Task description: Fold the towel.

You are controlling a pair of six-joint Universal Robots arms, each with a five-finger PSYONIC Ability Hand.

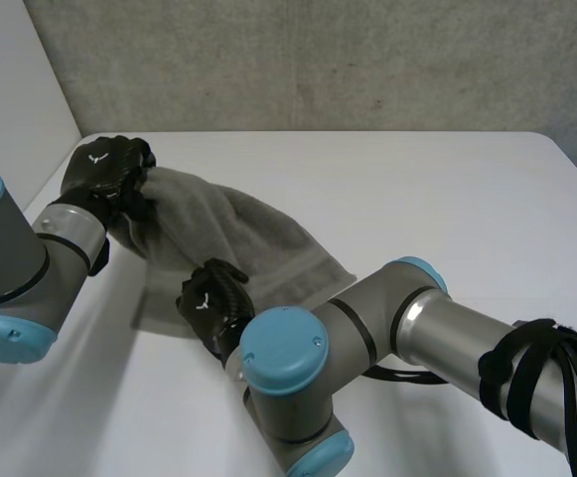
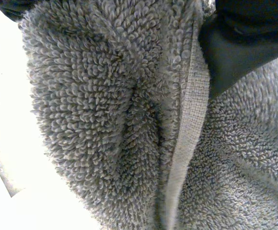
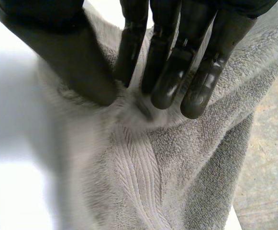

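Two grips: my left hand (image 1: 104,171) clamps the towel (image 1: 243,234) at its far-left end, my right hand (image 1: 212,303) pinches its near edge; the table (image 1: 447,199) spreads rightward.

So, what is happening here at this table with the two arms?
A two-armed robot is handling a grey towel on the white table. The left robot hand has its fingers curled round the far end of the towel. The right robot hand pinches a bunch of cloth at the near edge between thumb and fingers. The towel is stretched between them, bunched and wrinkled, and no neat fold is made yet.
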